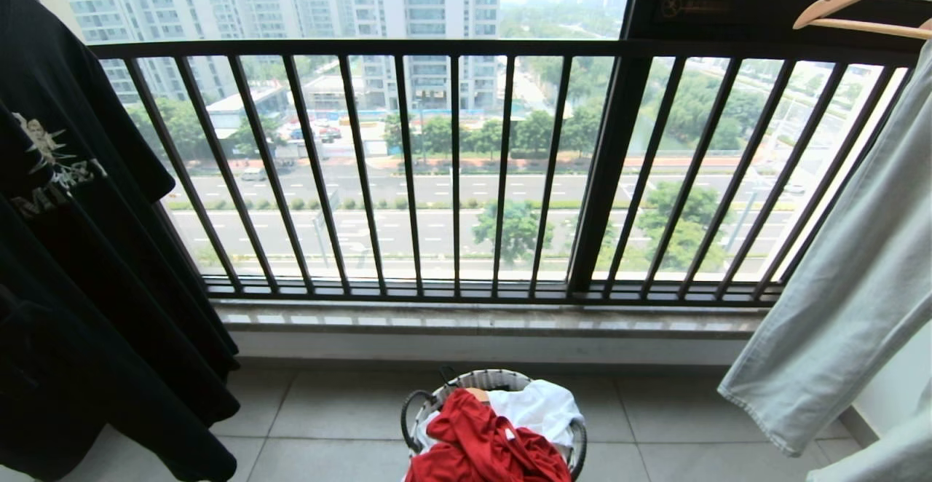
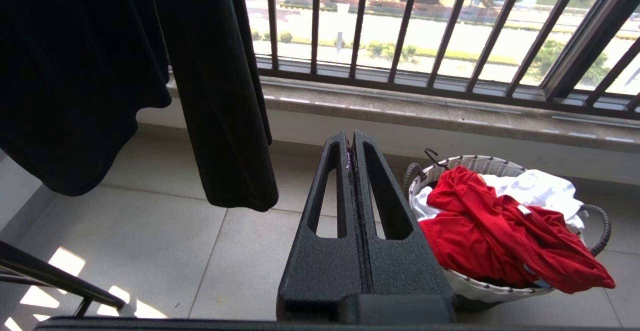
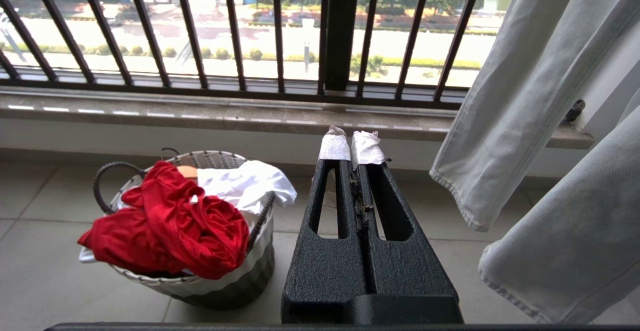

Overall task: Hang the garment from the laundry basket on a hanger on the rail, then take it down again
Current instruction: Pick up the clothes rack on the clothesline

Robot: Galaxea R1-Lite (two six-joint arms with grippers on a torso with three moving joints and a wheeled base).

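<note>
While both my left gripper (image 2: 351, 143) and right gripper (image 3: 351, 143) are hanging pressed closed and empty, the red garment (image 1: 484, 442) is lying heaped in the laundry basket (image 1: 502, 379) at six o'clock on the floor, spilling over its rim atop a white garment (image 1: 542, 405). Judging from that tangle, I am risking dragging the white piece out too, or tipping the light basket.

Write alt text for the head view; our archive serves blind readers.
A small round woven basket on a tiled balcony floor holds a crumpled red T-shirt over a white garment, below a dark barred railing. A black printed T-shirt hangs left, pale grey trousers right.
</note>
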